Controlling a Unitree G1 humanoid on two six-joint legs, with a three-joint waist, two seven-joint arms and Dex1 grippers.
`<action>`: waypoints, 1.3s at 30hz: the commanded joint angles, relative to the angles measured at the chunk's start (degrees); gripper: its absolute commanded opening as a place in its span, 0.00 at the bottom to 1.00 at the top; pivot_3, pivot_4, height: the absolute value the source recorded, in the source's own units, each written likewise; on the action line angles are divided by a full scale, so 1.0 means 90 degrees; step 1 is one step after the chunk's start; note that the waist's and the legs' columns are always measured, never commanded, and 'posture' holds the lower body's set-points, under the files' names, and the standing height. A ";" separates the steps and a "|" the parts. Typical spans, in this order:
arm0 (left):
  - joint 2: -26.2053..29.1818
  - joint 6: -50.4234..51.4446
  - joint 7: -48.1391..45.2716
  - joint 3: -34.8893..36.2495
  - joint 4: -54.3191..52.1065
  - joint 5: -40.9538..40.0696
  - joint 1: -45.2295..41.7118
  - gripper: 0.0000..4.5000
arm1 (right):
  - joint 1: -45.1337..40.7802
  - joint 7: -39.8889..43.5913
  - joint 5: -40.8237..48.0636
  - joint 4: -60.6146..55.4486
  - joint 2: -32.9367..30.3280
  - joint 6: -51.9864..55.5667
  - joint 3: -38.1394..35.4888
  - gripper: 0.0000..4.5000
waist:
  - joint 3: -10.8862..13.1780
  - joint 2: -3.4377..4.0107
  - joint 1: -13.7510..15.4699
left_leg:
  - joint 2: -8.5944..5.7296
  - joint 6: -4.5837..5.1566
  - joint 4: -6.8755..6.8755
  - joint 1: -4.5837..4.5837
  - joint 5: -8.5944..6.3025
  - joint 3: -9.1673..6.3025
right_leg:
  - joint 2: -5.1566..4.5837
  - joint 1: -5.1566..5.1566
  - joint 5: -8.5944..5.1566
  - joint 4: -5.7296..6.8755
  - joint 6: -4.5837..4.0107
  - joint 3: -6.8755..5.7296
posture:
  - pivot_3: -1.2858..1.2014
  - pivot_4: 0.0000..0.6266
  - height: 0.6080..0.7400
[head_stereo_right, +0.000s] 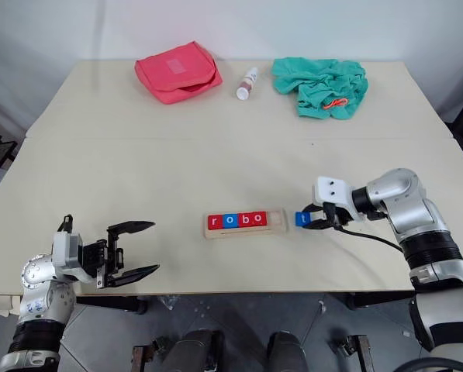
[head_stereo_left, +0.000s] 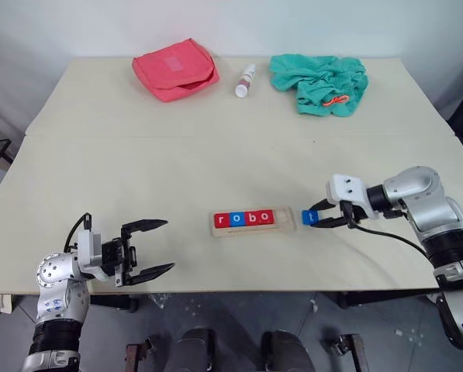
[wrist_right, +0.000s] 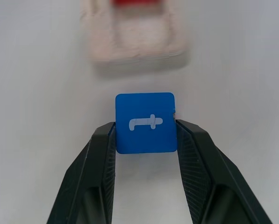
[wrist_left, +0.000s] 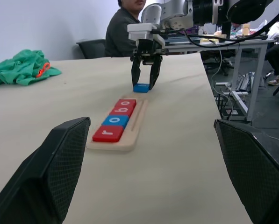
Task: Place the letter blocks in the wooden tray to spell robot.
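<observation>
A: Report the position of the wooden tray [head_stereo_left: 288, 224] and its contents.

B: The tray lies on the table [head_stereo_left: 215, 147], toward the near edge. Four letter blocks [head_stereo_left: 244, 218] sit in it side by side, reading r, o, b, o: red, blue, red, red. The slot at the tray's right end is vacant.

A: Location of the fifth block?

B: The blue t block [wrist_right: 146, 122] is held just above the table beside the tray's right end, outside it.

A: Right gripper [head_stereo_left: 322, 215] condition?

B: Its two black fingers [wrist_right: 98, 172] press against opposite sides of the t block, gripping it.

A: Left gripper [head_stereo_left: 157, 248] condition?

B: It hangs well to the left of the tray, fingers spread wide, holding nothing.

A: Other items?

B: Far beyond the tray: a pink pouch [head_stereo_left: 175, 69], a small bottle [head_stereo_left: 245, 80] and a green cloth [head_stereo_left: 319, 83].
</observation>
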 commanded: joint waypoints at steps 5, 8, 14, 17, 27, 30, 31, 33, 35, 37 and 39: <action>-0.0111 -0.0126 -0.0212 -0.0023 0.0162 0.0032 -0.0203 1.00 | -0.0183 -0.0039 0.0175 -0.0773 0.0187 0.0654 -0.0072 0.32 | 0.0000 -0.0001 0.0021 | -0.0002 -0.0001 -0.0005 -0.0001 -0.0001 -0.0002 | -0.0001 -0.0001 0.0000 -0.0001 0.0000 -0.0002 | 0.52 0.24 1.00; -0.0128 -0.0113 -0.0194 -0.0014 0.0117 0.0031 -0.0189 1.00 | -0.0219 -0.0103 0.0033 -0.0695 0.0388 0.0568 0.0078 0.32 | 0.0000 -0.0001 0.0013 | -0.0006 0.0000 -0.0001 -0.0003 -0.0001 -0.0004 | -0.0002 0.0000 0.0000 0.0000 0.0000 -0.0002 | 0.52 0.24 1.00; -0.0077 -0.0098 -0.0168 0.0051 0.0020 0.0021 -0.0082 1.00 | -0.0337 -0.0153 -0.0132 -0.0391 0.0606 0.0442 0.0144 0.32 | 0.0000 -0.0001 -0.0003 | -0.0004 -0.0001 -0.0004 -0.0003 -0.0001 -0.0002 | -0.0002 -0.0004 0.0000 0.0001 0.0000 -0.0003 | 0.52 0.24 1.00; -0.0060 -0.0089 -0.0137 0.0071 -0.0028 0.0018 -0.0041 1.00 | -0.0370 -0.0119 -0.0186 -0.0289 0.0680 0.0375 0.0166 0.32 | 0.0000 0.0000 -0.0001 | -0.0004 -0.0001 -0.0004 -0.0003 -0.0001 -0.0004 | -0.0001 -0.0004 0.0000 0.0002 0.0000 -0.0003 | 0.52 0.24 1.00; -0.0081 -0.0123 -0.0088 0.0081 -0.0011 0.0040 -0.0051 1.00 | -0.0365 -0.0015 -0.0212 -0.0286 0.0749 0.0317 0.0235 0.70 | 0.0000 0.0000 -0.0004 | -0.0004 -0.0001 -0.0004 -0.0003 -0.0001 -0.0004 | -0.0001 -0.0004 0.0000 0.0002 0.0000 -0.0003 | 0.52 0.24 1.00; -0.0090 -0.0126 -0.0088 0.0071 0.0021 0.0049 -0.0085 1.00 | -0.0388 -0.0049 -0.0185 -0.0357 0.0746 0.0345 0.0194 0.91 | 0.0000 0.0000 -0.0003 | -0.0004 -0.0001 -0.0004 -0.0003 -0.0001 -0.0004 | -0.0001 -0.0004 0.0000 0.0002 0.0000 -0.0003 | 0.52 0.24 1.00; -0.0094 -0.0127 -0.0089 0.0065 0.0029 0.0054 -0.0095 1.00 | -0.0392 -0.0047 -0.0163 -0.0396 0.0735 0.0376 0.0171 0.98 | 0.0000 -0.0001 -0.0003 | -0.0004 -0.0001 -0.0004 -0.0003 -0.0001 -0.0004 | -0.0001 -0.0004 0.0000 0.0002 0.0000 -0.0003 | 0.52 0.24 1.00; -0.0107 -0.0133 -0.0091 0.0053 0.0060 0.0065 -0.0131 1.00 | -0.0384 -0.0044 -0.0118 -0.0515 0.0677 0.0441 0.0112 0.99 | 0.0000 0.0000 -0.0004 | -0.0004 -0.0001 -0.0004 -0.0003 -0.0001 -0.0003 | -0.0001 -0.0004 0.0000 0.0002 0.0000 -0.0003 | 0.52 0.24 1.00; -0.0116 -0.0132 -0.0095 0.0044 0.0095 0.0078 -0.0167 1.00 | -0.0370 -0.0087 -0.0082 -0.0595 0.0639 0.0479 0.0043 0.99 | 0.0000 0.0000 -0.0001 | -0.0004 -0.0001 -0.0004 -0.0003 -0.0001 -0.0004 | -0.0001 -0.0004 0.0000 0.0002 0.0000 -0.0003 | 0.52 0.24 1.00; -0.0128 -0.0129 -0.0102 0.0029 0.0133 0.0096 -0.0212 1.00 | -0.0282 -0.0100 0.0006 -0.0746 0.0546 0.0616 -0.0071 0.99 | 0.0000 0.0000 0.0001 | -0.0004 -0.0001 -0.0004 -0.0003 -0.0001 -0.0004 | -0.0002 -0.0004 0.0000 0.0002 0.0000 -0.0003 | 0.52 0.24 1.00; -0.0139 -0.0108 -0.0067 0.0022 0.0168 0.0126 -0.0262 1.00 | -0.0045 -0.0133 0.0221 -0.1012 0.0441 0.0728 -0.0292 0.99 | 0.0000 -0.0001 0.0014 | -0.0005 -0.0001 -0.0005 -0.0004 -0.0001 -0.0004 | -0.0002 -0.0004 0.0000 0.0001 0.0000 -0.0003 | 0.52 0.24 1.00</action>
